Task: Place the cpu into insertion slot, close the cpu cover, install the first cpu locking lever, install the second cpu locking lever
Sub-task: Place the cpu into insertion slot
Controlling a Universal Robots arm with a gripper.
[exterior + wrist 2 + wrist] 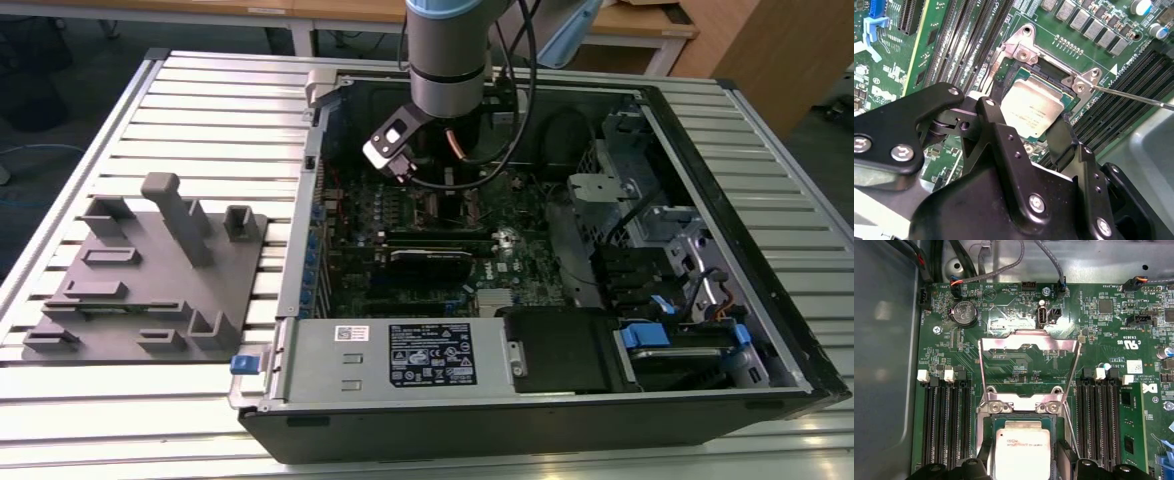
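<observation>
Exterior view: arm (454, 60) reaches down into open PC case (787, 340), over the motherboard (400, 212). Both wrist views: gripper (1025, 117) part open around the cpu (1031, 105), black fingers (1061, 137) just off two opposite edges. The cpu lies flat in the insertion slot (1048, 68), silvery top up, w/ slot's dark rim showing past it. First wrist view: the cpu cover (1026, 343) stands open, tipped back off the slot, board visible thru its window. Second wrist view: thin locking lever (1134, 95) sticks out beside slot. Long black memory slots (946, 425) flank both sides.
</observation>
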